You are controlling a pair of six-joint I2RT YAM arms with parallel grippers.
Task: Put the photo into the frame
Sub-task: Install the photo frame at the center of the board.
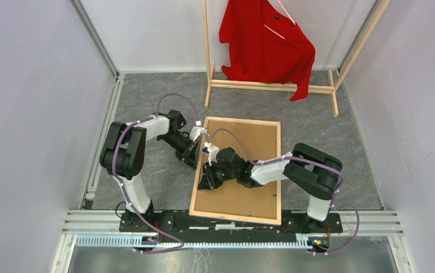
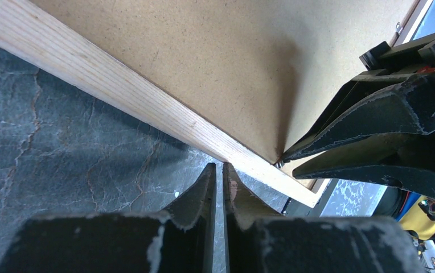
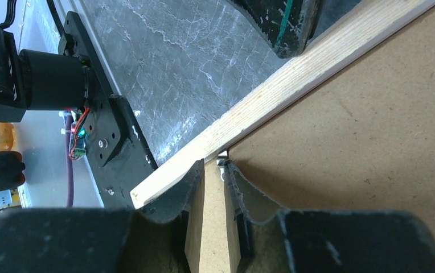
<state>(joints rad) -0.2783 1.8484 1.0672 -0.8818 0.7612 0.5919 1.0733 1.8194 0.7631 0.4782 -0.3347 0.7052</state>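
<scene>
The frame [image 1: 235, 216] lies face down, its light wood back up, with a brown backing board [image 1: 252, 148] inside it. The photo is not in view. My left gripper [image 1: 195, 157] sits just outside the frame's left rail [image 2: 118, 96]; its fingers are shut with a hairline gap and hold nothing [image 2: 220, 166]. My right gripper [image 1: 207, 180] reaches over the board to the same rail [image 3: 295, 74]. Its fingers are slightly apart [image 3: 214, 163], tips at a small metal tab [image 3: 222, 161] on the rail's inner edge.
A wooden clothes rack [image 1: 272, 86] with a red shirt [image 1: 266, 45] stands at the back. The dark grey marbled table [image 1: 158, 182] is walled on both sides. The arms' black base rail [image 1: 226, 223] runs along the near edge.
</scene>
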